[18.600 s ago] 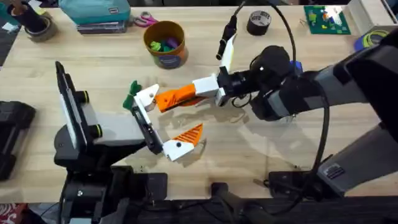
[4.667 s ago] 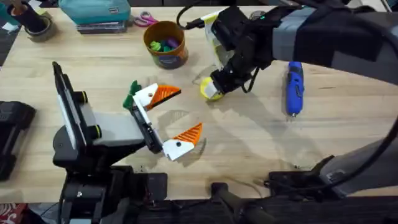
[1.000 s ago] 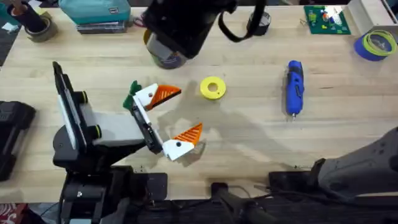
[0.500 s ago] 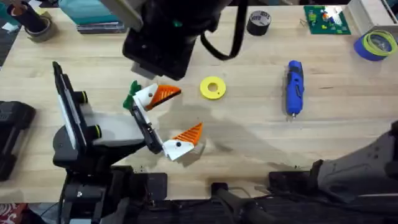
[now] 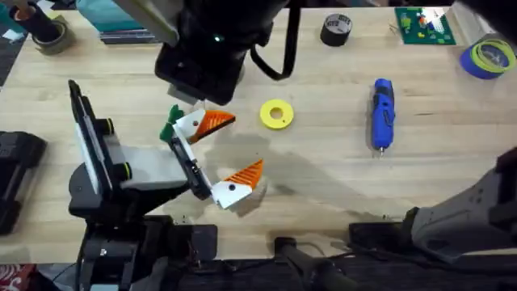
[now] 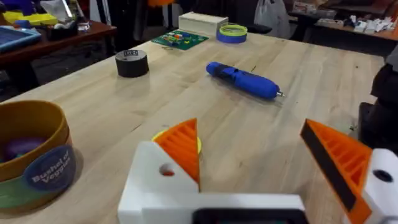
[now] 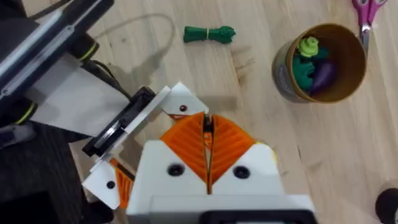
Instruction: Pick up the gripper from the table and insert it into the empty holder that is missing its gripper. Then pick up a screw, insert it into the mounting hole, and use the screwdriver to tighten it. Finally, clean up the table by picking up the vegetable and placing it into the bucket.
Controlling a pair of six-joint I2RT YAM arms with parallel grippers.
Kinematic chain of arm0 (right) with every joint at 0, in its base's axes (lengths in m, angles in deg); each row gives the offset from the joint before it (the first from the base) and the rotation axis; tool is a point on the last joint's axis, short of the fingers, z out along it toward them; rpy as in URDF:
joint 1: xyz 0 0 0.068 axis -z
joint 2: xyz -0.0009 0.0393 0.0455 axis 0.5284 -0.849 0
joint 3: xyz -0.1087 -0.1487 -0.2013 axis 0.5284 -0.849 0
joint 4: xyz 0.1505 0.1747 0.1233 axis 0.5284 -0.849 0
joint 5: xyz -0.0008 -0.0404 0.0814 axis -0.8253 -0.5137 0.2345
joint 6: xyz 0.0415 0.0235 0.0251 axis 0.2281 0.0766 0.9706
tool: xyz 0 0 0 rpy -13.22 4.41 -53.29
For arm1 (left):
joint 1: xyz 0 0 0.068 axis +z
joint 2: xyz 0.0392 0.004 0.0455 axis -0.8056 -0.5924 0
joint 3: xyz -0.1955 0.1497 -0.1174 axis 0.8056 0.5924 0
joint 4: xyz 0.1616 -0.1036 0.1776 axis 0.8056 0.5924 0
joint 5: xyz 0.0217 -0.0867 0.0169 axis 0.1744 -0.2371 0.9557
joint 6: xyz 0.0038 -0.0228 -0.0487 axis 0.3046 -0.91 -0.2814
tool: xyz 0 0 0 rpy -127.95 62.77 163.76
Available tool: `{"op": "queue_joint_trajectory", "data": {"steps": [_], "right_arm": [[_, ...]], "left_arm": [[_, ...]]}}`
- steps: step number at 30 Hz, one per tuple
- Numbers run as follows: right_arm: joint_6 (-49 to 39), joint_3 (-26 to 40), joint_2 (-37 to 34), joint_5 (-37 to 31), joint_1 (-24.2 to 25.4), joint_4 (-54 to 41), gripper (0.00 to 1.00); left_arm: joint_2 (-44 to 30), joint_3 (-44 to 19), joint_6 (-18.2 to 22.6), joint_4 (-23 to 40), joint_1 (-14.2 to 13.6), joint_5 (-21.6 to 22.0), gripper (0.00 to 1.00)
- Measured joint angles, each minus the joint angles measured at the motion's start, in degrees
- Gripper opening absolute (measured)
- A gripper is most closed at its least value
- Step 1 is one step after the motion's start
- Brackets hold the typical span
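My worktop [image 5: 339,174] carries things spread out, with several by the far edge. My left claw [image 5: 206,153] rests low with its orange tips spread wide and holds nothing, presenting its mounts for service. My right claw [image 7: 207,152] hangs above it, pads pressed together, holding a small dark screw, looking down. The screwdriver [image 5: 381,113] lies flat, well apart toward the right side, free to grasp. The bucket [image 7: 323,62] stands upright near the far edge, toys inside. The vegetable [image 7: 208,33] lies on bare wood between bucket and left arm, reachable from above.
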Motion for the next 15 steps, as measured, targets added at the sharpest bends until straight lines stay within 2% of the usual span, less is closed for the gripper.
{"op": "queue_joint_trajectory", "data": {"steps": [15], "right_arm": [[-0.23, 0.00, -2.87, -0.02, -0.91, -0.20, 0.006]], "left_arm": [[0.00, 0.00, 0.00, 0.00, 0.00, 0.00, 0.985]]}}
